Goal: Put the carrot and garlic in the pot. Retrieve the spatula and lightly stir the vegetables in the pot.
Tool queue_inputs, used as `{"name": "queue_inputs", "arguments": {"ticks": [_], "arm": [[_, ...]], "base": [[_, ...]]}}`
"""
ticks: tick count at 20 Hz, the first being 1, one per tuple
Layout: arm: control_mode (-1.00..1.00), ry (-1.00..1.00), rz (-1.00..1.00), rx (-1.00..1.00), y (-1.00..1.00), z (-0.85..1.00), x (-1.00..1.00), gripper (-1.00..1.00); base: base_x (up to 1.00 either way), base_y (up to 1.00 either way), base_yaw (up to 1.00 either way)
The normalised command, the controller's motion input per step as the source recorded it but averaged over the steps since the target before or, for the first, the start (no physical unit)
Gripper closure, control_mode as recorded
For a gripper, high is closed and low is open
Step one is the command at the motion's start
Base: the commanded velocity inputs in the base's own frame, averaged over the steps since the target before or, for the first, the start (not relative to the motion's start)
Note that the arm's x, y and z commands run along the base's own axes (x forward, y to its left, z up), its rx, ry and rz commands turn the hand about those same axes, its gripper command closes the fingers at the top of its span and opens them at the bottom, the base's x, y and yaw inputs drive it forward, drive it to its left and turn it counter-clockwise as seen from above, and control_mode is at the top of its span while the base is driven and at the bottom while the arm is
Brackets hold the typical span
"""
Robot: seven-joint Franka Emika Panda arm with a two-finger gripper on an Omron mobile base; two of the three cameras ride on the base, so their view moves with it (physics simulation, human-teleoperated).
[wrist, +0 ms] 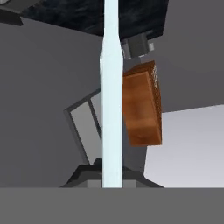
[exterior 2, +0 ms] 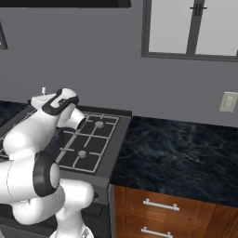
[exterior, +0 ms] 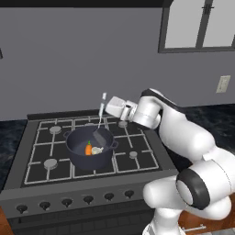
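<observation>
The dark blue-grey pot (exterior: 86,160) stands on the middle of the stove. Inside it lie the orange carrot (exterior: 88,149) and, right beside it, the off-white garlic (exterior: 97,150). My gripper (exterior: 103,109) hovers above the pot's far right rim, shut on the thin pale handle of the spatula (exterior: 101,110). The spatula hangs nearly upright, its dark blade (exterior: 98,136) down inside the pot just behind the vegetables. In the hand view the pale handle (wrist: 110,109) runs straight up from between the fingers of my gripper (wrist: 111,179). The handle's tip (exterior 2: 43,90) pokes up behind my arm.
The stove (exterior: 137,156) has several grated burners and a row of knobs (exterior: 88,199) along its front. A dark marble counter (exterior 2: 176,158) lies to its right over wooden drawers (exterior 2: 160,204). A grey wall with a window (exterior 2: 190,28) stands behind.
</observation>
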Motion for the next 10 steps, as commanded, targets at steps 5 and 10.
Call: {"name": "queue_inputs", "arguments": {"ticks": [5, 10], "arm": [[-1.00, -0.03, 0.00, 0.00, 0.10, -0.19, 0.25, 1.00], [-1.00, 0.00, 0.00, -0.04, 0.06, -0.32, 0.21, 1.00]], "base": [[0.00, 0.00, 0.00], [0.00, 0.00, 0.00]]}}
